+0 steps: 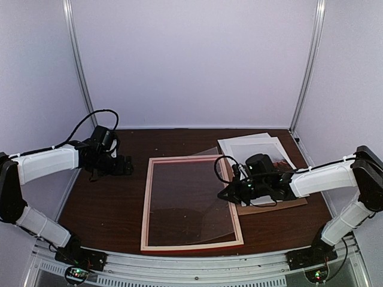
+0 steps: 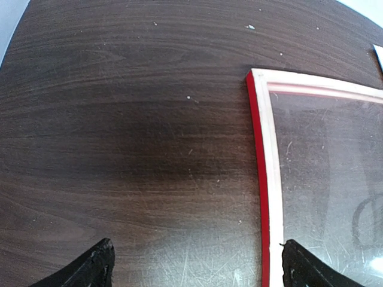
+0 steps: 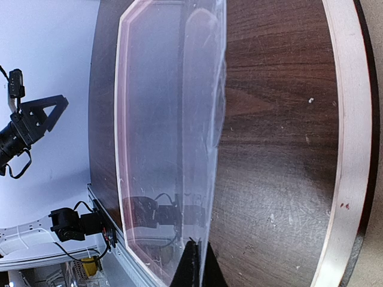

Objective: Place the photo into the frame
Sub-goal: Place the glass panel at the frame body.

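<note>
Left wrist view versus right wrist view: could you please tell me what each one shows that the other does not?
Only the left wrist view shows the bright red outer edge of the frame at a corner. Only the right wrist view shows the right gripper shut on the edge of the clear sheet, and the open left gripper across the table. Both show the frame's pale back and the dark wooden table.

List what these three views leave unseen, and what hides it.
Stack of boards: top view, the right arm covers its middle.
Right gripper: right wrist view, bottom edge cuts the jaws to their tips.
Frame: left wrist view, right edge cuts most off.
Clear sheet: top view, near edge too faint.
</note>
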